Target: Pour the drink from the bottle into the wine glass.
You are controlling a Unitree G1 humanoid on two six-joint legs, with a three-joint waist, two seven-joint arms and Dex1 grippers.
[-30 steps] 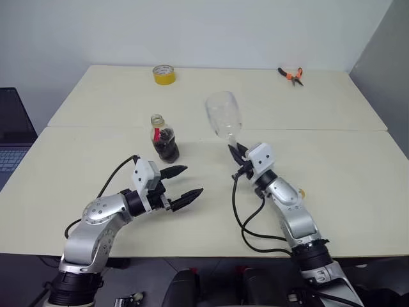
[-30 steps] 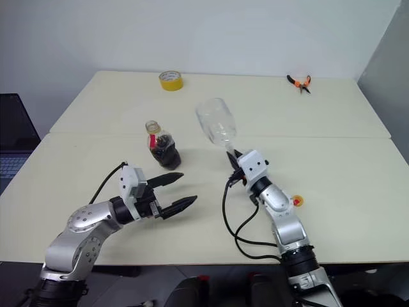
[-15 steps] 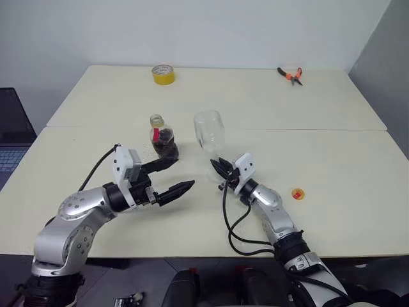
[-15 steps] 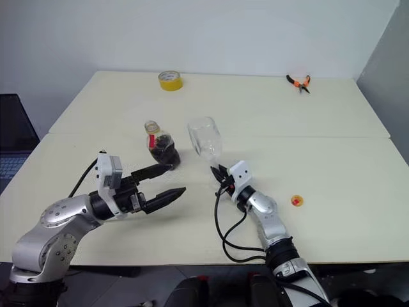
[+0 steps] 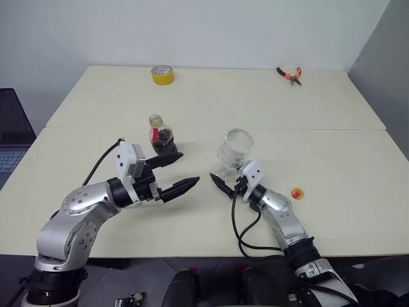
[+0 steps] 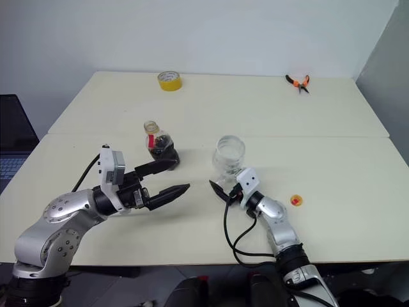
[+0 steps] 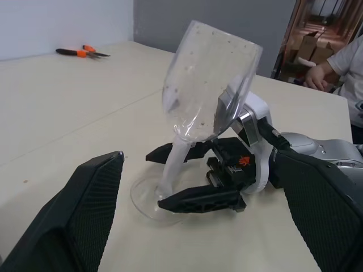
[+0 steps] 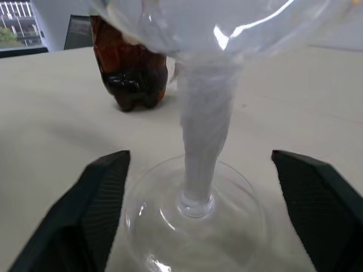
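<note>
1. The wine glass (image 5: 233, 153) is seen standing on the table (image 5: 332, 166), near its middle, with its round foot not flat on the surface. The right gripper (image 5: 225, 181) is placed around the thin stem, one black finger on each side, spread apart and not touching it, as shown in the right wrist view.

2. The bottle (image 5: 163, 138) is found beside the glass, towards the robot's left and slightly farther back. The left gripper (image 5: 177, 173) is held just in front of the bottle, its two black fingers wide apart and nothing clamped between them; one fingertip lies close to the bottle's base, though contact cannot be told.

3. The long axis of the glass is tipped towards the right arm, with the open bowl turned upward. In the left wrist view the stem and bowl appear tilted. The bottle is stood upright, its uncapped neck pointing up.

4. The glass is made of clear material, with a rounded bowl, a narrow stem and a disc-shaped foot. The bottle is squat, clear and rounded, marked with a small red label and partly filled with the dark brown drink (image 8: 133, 79).

5. A small yellow cap (image 5: 297, 193) is seen lying on the table beyond the right arm.

6. The tabletop is pale, smooth and matte.
</note>
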